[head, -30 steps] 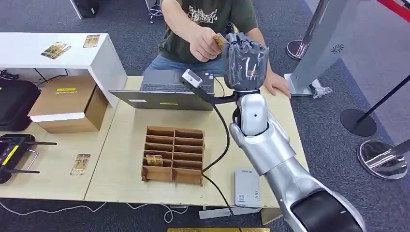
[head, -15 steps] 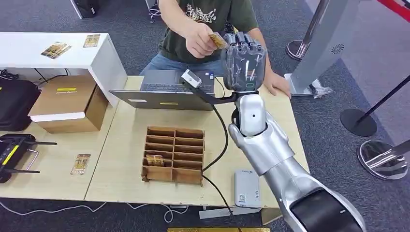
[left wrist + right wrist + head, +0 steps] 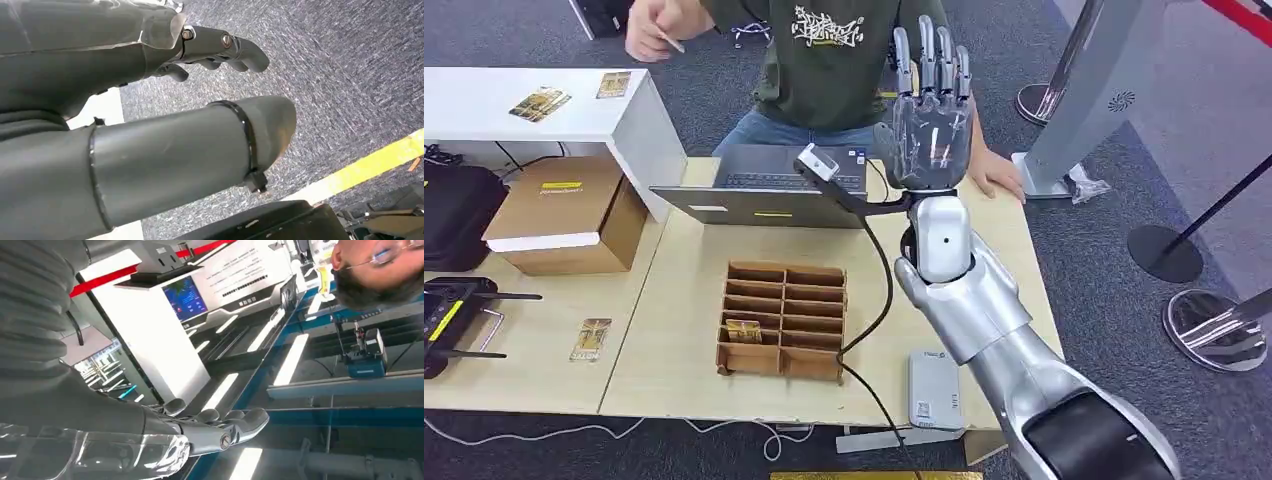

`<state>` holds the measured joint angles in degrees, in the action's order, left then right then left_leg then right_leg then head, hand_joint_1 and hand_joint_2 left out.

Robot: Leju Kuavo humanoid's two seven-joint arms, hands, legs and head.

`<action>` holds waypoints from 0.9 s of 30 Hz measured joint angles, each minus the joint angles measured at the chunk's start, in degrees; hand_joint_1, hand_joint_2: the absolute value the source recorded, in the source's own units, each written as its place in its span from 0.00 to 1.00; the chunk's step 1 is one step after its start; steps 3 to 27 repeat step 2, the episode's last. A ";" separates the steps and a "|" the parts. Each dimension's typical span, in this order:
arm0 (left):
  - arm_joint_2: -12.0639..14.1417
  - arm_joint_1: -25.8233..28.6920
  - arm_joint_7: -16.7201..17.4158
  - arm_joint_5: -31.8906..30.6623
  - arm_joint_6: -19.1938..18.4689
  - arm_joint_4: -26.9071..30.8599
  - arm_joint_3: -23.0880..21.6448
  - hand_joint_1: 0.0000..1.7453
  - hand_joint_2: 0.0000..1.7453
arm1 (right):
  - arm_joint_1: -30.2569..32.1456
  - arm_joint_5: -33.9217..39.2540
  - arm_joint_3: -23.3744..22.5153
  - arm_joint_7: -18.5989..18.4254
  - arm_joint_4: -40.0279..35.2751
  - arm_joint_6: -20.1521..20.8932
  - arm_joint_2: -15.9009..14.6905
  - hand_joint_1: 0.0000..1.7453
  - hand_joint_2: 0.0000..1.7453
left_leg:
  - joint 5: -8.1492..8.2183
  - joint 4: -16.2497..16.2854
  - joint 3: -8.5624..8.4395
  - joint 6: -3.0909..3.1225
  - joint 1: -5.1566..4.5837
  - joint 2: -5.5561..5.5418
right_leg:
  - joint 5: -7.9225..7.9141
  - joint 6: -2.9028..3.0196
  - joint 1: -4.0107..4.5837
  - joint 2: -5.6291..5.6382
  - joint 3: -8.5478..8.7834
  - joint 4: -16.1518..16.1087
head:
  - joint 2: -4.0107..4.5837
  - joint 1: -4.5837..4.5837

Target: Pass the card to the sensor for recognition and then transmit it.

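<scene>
My right hand (image 3: 927,112) is raised above the table's far edge with its fingers stretched straight up and nothing in it; the right wrist view shows the same empty hand (image 3: 200,432). A person in a green shirt (image 3: 829,60) sits behind the laptop, with one hand (image 3: 649,22) lifted far to the left pinching a thin card (image 3: 668,41). A small white camera on a black bracket is fixed to the left side of my right wrist. My left hand (image 3: 190,130) hangs over dark carpet, fingers loosely apart and holding nothing.
A grey laptop (image 3: 769,185) lies at the table's far side. A cardboard divider box (image 3: 782,320) with one card (image 3: 743,330) sits mid-table. A grey reader (image 3: 934,390) lies at the front edge. More cards (image 3: 591,338) (image 3: 539,102) rest on the left tables, beside a carton (image 3: 564,212).
The person has drawn the card away from my right hand and swung it far to the left. My right hand's fingers have straightened upward from a curled grip.
</scene>
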<state>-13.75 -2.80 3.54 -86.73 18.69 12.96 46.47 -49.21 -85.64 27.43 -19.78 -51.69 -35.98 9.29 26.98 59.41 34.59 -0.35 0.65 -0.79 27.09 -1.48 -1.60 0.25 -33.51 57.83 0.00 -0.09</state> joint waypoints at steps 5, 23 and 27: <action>-0.02 0.00 0.00 0.02 0.04 0.00 0.00 0.00 0.00 | 0.00 0.00 0.04 -0.07 0.00 0.07 0.00 0.00 1.00 | 0.00 0.00 0.00 0.00 0.00 0.00 | 0.00 0.00 0.00 0.00 0.00 0.00 | 0.00 0.00; -0.02 0.00 0.00 0.02 0.04 0.00 0.00 0.00 0.00 | 0.00 0.00 0.04 -0.07 0.00 0.07 0.00 0.00 1.00 | 0.00 0.00 0.00 0.00 0.00 0.00 | 0.00 0.00 0.00 0.00 0.00 0.00 | 0.00 0.00; -0.02 0.00 0.00 0.02 0.04 0.00 0.00 0.00 0.00 | 0.00 0.00 0.04 -0.07 0.00 0.07 0.00 0.00 1.00 | 0.00 0.00 0.00 0.00 0.00 0.00 | 0.00 0.00 0.00 0.00 0.00 0.00 | 0.00 0.00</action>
